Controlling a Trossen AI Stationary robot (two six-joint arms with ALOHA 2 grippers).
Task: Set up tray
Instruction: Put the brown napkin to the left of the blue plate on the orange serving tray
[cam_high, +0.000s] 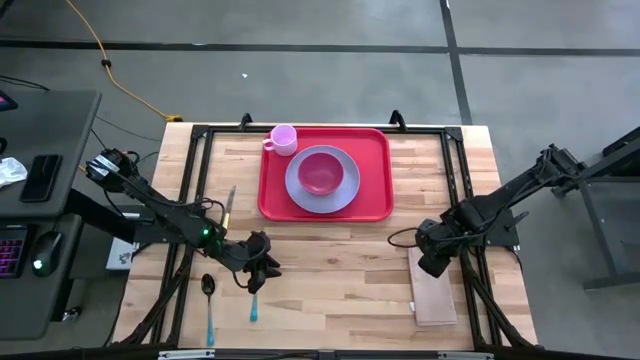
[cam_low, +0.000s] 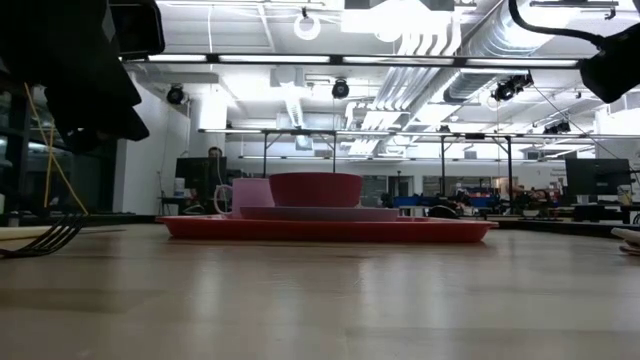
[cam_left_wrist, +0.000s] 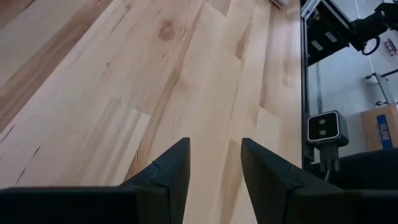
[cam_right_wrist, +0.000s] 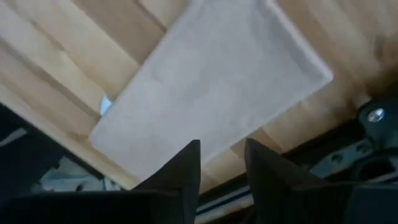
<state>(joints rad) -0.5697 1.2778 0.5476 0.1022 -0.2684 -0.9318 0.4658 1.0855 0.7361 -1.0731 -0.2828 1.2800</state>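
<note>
- Over the table's right edge, the right gripper (cam_high: 434, 266) hangs above the tan napkin (cam_high: 432, 288), its fingers a little apart with nothing between them.
- On the left side, the left gripper (cam_high: 262, 268) hovers open and empty above bare wood, with a fork (cam_high: 254, 308) and spoon (cam_high: 208, 296) just beside it.
- Farther off, the tray (cam_high: 378, 170) lies flat at the far middle of the table, carrying a plate (cam_high: 298, 190), bowl (cam_high: 321, 172) and cup (cam_high: 283, 139).
- Stiff, smooth plastic, probably light but loaded; its raised rim looks the best place to pinch, kept level.
</note>
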